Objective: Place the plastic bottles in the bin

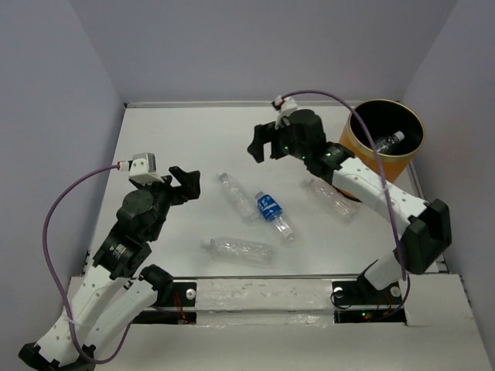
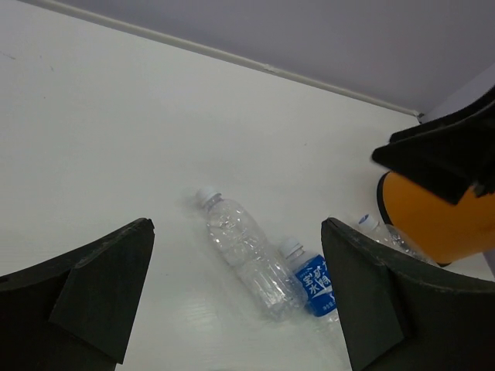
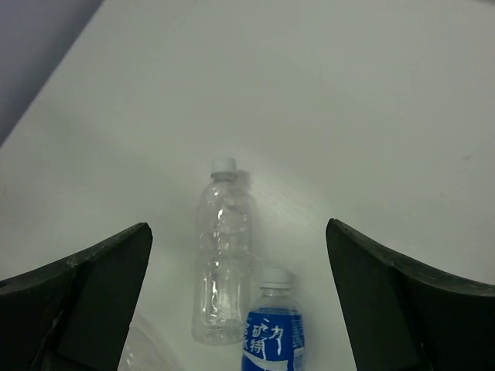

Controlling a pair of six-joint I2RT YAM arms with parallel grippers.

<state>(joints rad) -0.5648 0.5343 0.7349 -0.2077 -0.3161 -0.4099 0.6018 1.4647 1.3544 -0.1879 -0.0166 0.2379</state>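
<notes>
Left gripper (image 1: pixel 187 184) and right gripper (image 1: pixel 261 144) are held spread, empty; a clear bottle (image 3: pixel 223 263) is framed between the right's fingers

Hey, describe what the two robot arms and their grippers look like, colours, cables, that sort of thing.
The left arm and right arm are alike: white link shells, black joint housings. Each ends in a black gripper with two broad wedge-shaped fingers. A small white camera box sits on each wrist, fed by a looping purple cable. Green lights show on the right arm.
</notes>
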